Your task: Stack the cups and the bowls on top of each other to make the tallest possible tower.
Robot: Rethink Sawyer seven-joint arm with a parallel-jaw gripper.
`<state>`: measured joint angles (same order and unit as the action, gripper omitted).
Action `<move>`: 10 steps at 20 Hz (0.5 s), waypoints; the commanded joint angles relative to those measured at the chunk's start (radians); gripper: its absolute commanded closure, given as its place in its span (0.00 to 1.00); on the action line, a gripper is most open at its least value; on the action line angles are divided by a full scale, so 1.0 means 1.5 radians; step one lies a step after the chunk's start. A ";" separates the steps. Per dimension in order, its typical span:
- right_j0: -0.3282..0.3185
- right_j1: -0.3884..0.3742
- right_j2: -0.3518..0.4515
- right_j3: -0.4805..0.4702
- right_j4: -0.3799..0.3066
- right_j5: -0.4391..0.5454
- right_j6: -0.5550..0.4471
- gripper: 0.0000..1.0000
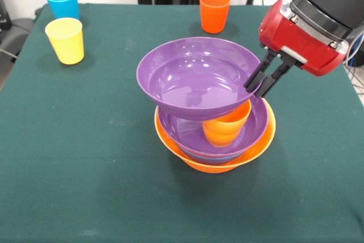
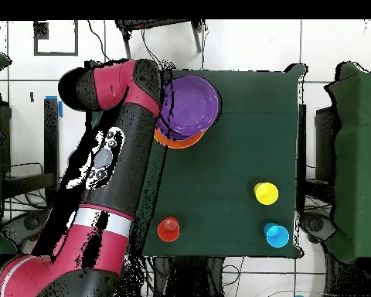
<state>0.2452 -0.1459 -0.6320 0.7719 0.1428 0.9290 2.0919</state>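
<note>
Glossy purple bowl (image 1: pixel 196 75) hangs tilted from the tool (image 1: pixel 259 86), whose fingers pinch its rim, above the tower (image 1: pixel 215 140) with an orange cup (image 1: pixel 226 124) inside. Light, stiff and slick, I'd say; the rim is the only handhold. Lower bowls are mostly hidden.

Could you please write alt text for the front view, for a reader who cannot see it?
The red and black gripper grips the rim of a wide purple bowl, held tilted over an orange cup standing in a second purple bowl nested in a large orange bowl. Light blue, yellow and orange cups stand apart on the green table.
</note>
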 commanded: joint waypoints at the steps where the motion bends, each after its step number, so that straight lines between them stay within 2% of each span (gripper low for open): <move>1: 0.000 0.000 0.041 0.020 -0.012 0.017 0.080 1.00; 10: 0.000 -0.009 0.043 0.025 -0.012 0.023 0.071 1.00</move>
<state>0.2452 -0.1459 -0.6320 0.7719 0.1428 0.9290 2.0919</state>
